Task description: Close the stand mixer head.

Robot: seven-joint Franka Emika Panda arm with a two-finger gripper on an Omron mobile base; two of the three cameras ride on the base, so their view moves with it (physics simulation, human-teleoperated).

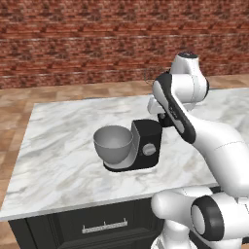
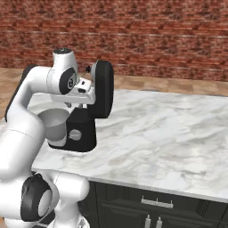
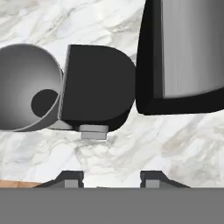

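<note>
The mixer head (image 2: 103,89) stood tilted up and back over the black body (image 2: 81,129), with the grey bowl (image 1: 114,144) in front on the marble counter (image 2: 169,133). My pincer (image 3: 111,179) hung above them, tips apart, holding nothing.

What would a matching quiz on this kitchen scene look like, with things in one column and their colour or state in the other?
Things:
1. stand mixer head
2. bowl
3. counter
4. gripper

States:
A. grey and empty
B. white marble
C. black, tilted up
D. fingers apart, holding nothing

Pairs: 1-C, 2-A, 3-B, 4-D
</note>
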